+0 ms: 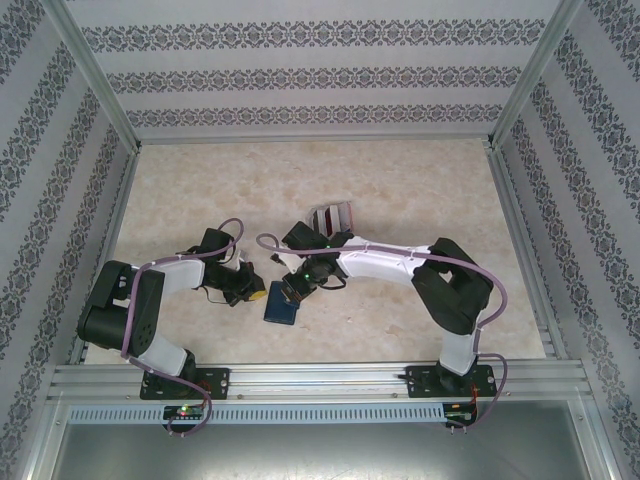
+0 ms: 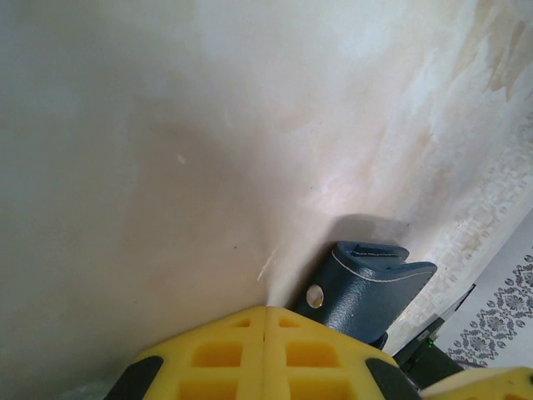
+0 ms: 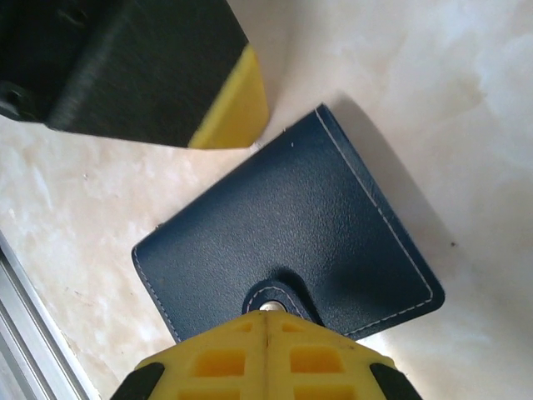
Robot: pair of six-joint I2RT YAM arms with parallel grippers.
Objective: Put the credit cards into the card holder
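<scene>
Right wrist: 1 navy card holder point(image 3: 291, 242), closed, flat on table point(image 3: 466, 100).

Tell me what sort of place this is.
Probably a staged robot test booth, not a home: an aluminium frame holds patterned wall panels around a marble-look table, metal mounting rail along its near edge.

The right claw point(image 3: 266, 318) hides the card holder's point(image 3: 291, 225) edge below its snap point(image 3: 268, 307), and the credit cards point(image 1: 333, 217) beyond the card holder are too small to tell apart.
</scene>
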